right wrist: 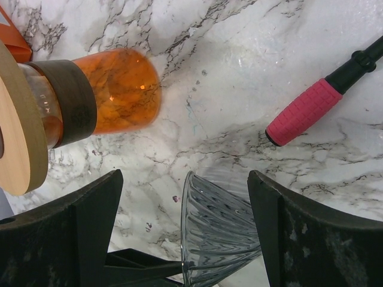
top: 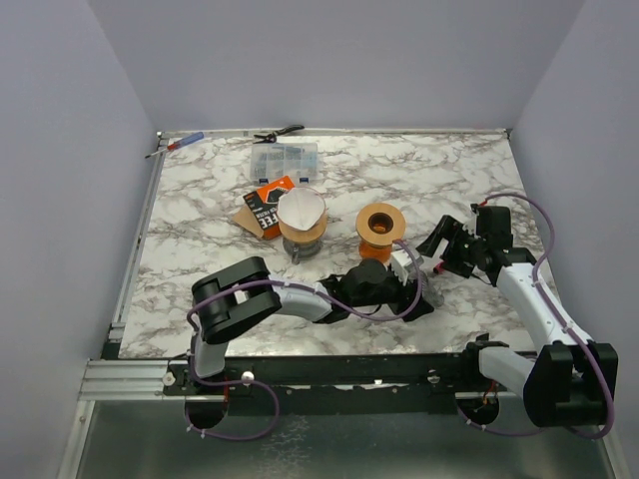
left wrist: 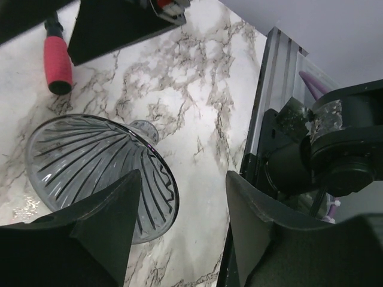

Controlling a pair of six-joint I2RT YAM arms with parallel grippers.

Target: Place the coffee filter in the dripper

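Observation:
A clear ribbed glass dripper (left wrist: pixel 78 155) lies on its side on the marble near the front right. My left gripper (left wrist: pixel 182 179) is open at its rim, one finger (left wrist: pixel 102 227) in front of the cone and the rim's edge in the gap. In the right wrist view the dripper (right wrist: pixel 221 233) lies below my open right gripper (right wrist: pixel 185 174), and a left fingertip touches its rim. The white paper coffee filter (top: pixel 300 210) stands as a cone on a small glass vessel (top: pixel 303 246), left of both grippers (top: pixel 417 292) (top: pixel 441 251).
An orange carafe with a wooden collar (top: pixel 380 228) (right wrist: pixel 114 89) stands just behind the grippers. A red-handled tool (right wrist: pixel 305 110) (left wrist: pixel 57 63) lies beside the dripper. An orange filter packet (top: pixel 268 206), a clear parts box (top: pixel 285 160), a screwdriver (top: pixel 185 142) and pliers (top: pixel 280 132) lie further back.

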